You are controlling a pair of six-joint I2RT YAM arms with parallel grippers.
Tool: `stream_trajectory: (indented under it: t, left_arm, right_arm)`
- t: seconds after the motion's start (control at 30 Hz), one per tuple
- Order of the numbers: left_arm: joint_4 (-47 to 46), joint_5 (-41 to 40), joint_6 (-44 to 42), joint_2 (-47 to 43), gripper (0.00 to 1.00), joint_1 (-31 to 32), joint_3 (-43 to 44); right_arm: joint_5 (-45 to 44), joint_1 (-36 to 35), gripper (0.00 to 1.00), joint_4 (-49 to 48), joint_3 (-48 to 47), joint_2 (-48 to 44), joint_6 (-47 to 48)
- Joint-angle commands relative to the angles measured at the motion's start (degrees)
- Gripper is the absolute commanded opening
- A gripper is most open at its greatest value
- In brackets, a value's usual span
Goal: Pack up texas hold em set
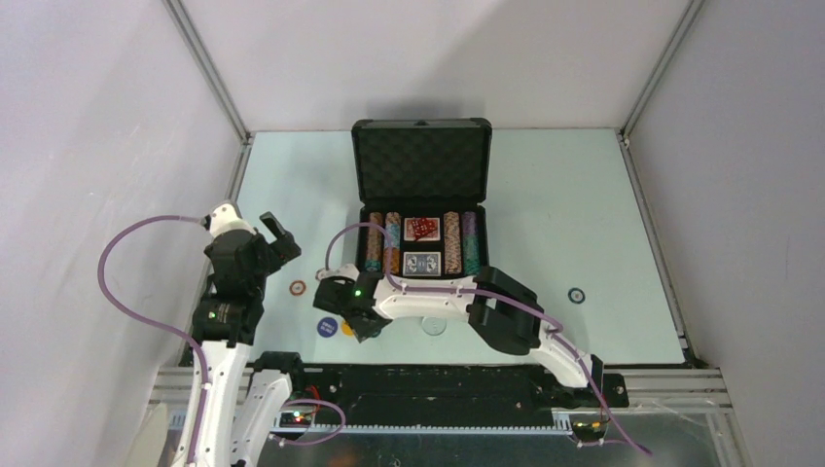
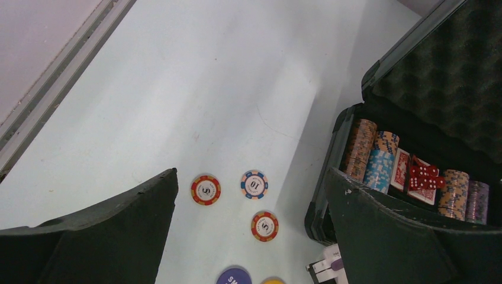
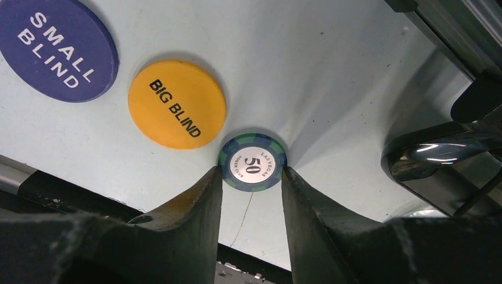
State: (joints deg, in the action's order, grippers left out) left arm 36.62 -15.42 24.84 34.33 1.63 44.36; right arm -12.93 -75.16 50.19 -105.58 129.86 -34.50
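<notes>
Right gripper (image 3: 250,176), half closed, brackets the green 50 chip (image 3: 252,162) at frame centre, tips at its rim; whether it grips, I cannot tell. Light, stiff and slick, the flat-lying chip probably needs pinching across its edge.

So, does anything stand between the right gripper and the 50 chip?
Nothing visible does. The 50 chip lies between the fingers of the right gripper; the Big Blind button sits close beside it, outside them.
</notes>
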Motion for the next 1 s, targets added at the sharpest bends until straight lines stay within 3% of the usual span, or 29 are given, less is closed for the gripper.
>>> stream_trajectory:
  t: [0.0,0.57,0.8,0.97]
  left_arm:
    - [-0.85,-0.36,-1.64,-0.49,0.98,-0.62,0.09]
    - [-0.85,-0.51,-1.68,-0.41,0.98,-0.58,0.16]
    - [-0.85,-0.53,-1.71,-0.44,0.98,-0.57,0.20]
    - [-0.85,-0.63,-1.73,-0.53,0.98,-0.57,0.07]
  right_arm:
    - [-4.41,-0.18,0.44,2.61,1.37,-0.40,-0.23]
    - [-7.07,0.39,0.47,2.34,6.82,-10.26,-2.93]
    - [-2.72,1.89,0.60,-3.65,10.00,-12.10,-2.42]
    - [-0.16,2.65,0.63,-4.64,7.06,-7.90,-1.40]
